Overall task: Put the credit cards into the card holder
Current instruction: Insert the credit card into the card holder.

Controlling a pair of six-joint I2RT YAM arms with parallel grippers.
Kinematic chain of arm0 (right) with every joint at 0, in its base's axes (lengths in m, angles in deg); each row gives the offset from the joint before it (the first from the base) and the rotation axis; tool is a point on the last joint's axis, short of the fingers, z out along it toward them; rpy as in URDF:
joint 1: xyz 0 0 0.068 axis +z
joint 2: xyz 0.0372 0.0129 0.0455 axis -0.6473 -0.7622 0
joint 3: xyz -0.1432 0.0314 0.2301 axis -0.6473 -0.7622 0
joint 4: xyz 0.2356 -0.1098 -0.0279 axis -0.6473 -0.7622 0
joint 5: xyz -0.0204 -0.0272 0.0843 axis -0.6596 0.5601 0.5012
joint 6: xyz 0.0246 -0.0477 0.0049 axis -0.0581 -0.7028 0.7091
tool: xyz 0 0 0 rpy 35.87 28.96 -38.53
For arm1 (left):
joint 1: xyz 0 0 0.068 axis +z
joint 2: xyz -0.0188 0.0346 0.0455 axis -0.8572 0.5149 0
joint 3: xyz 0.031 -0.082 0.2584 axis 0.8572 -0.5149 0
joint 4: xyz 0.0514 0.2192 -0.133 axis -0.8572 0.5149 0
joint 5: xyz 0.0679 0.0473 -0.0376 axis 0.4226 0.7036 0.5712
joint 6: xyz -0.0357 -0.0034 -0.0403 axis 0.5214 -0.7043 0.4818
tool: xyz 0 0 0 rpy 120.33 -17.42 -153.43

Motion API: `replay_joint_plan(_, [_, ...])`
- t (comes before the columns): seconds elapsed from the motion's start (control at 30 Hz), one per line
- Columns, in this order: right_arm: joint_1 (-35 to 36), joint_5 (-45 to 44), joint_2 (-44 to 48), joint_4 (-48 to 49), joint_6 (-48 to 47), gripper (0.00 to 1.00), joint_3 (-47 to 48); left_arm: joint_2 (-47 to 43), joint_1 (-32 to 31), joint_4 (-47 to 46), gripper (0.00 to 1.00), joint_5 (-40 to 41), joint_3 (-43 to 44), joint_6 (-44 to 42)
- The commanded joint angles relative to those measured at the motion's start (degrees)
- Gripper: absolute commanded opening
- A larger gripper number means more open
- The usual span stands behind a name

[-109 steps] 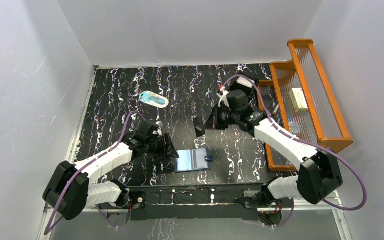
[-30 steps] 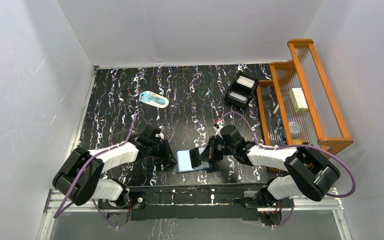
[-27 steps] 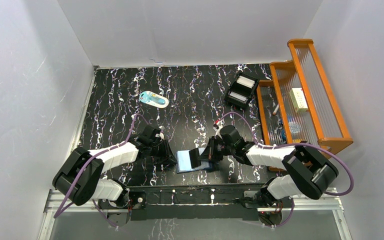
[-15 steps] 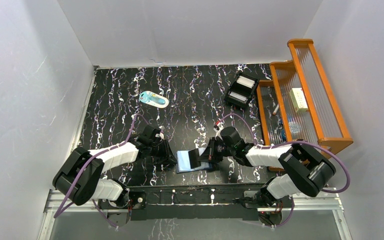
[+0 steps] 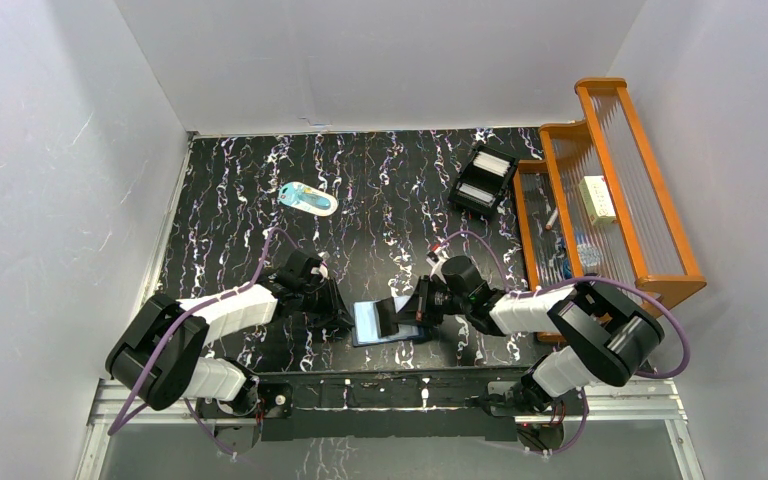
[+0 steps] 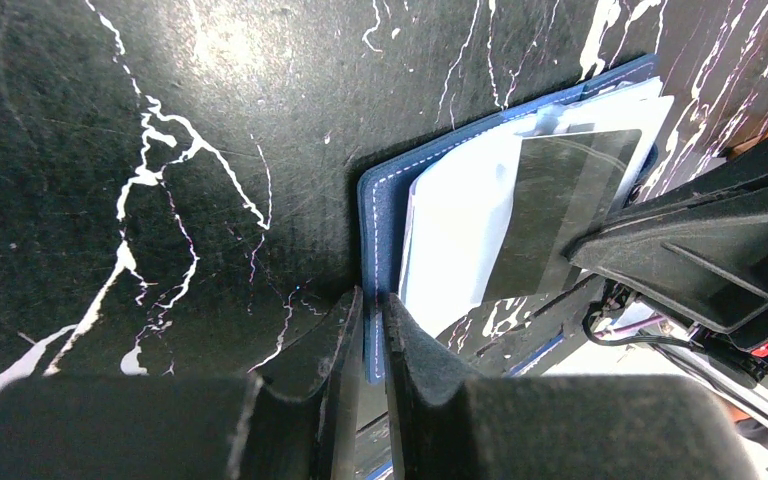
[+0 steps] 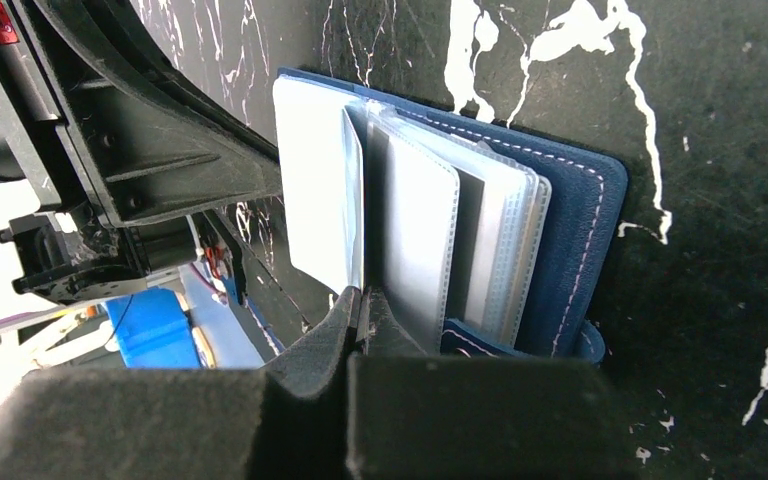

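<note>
Card holder (image 5: 392,322) open on desk (image 5: 260,200), lower centre of top view. Left jaws pinched on its navy edge, right jaws clamped on black credit card (image 7: 315,190). Risks: missing pocket mouth, buckling card, dragging holder.

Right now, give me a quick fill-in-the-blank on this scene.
1. The card holder lies ___.
2. The left gripper clamps its ___ cover.
3. The right gripper pinches a ___ card.
4. The black tray stands beside the ___ rack.
Missing: open, navy, black, orange.
</note>
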Motion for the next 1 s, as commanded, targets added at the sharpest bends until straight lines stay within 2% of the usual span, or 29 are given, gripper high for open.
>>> replay_joint_plan(0.0, [-0.2, -0.1, 0.8, 2.5, 1.8, 0.0, -1.1, 0.8, 0.0, 1.5, 0.13, -0.3, -0.6, -0.4])
replay_joint_plan(0.13, [-0.3, 1.9, -0.6, 2.1, 2.1, 0.03, -0.3, 1.0, 0.0, 1.4, 0.13, -0.4, -0.5, -0.3])
replay_joint_plan(0.23, [-0.2, 3.0, -1.7, 0.9, 1.8, 0.11, 0.8, 1.1, 0.0, 1.4, 0.13, -0.5, -0.3, -0.4])
replay_joint_plan(0.4, [-0.3, -3.6, 0.0, -19.8, -6.5, 0.27, 8.3, 1.1, -0.1, 1.4, 0.13, -0.5, -0.3, -0.2])
replay_joint_plan(0.47, [-0.2, -7.1, 2.1, -25.5, -8.8, 0.36, 10.0, 0.9, -0.1, 1.4, 0.13, -0.4, -0.4, -0.1])
replay_joint_plan(0.53, [-0.3, -9.5, 3.5, -28.8, -10.0, 0.4, 11.1, 0.8, 0.0, 1.4, 0.13, -0.4, -0.6, -0.1])
replay_joint_plan(0.67, [-0.2, -9.7, 3.3, -30.3, -10.6, 0.41, 12.1, 0.6, 0.0, 1.3, 0.13, -0.3, -0.6, 0.2])
replay_joint_plan(0.97, [1.7, -7.5, -0.4, -25.3, -10.0, 0.4, 13.8, 0.3, 0.0, 0.8, 0.13, -0.3, -1.2, 0.5])
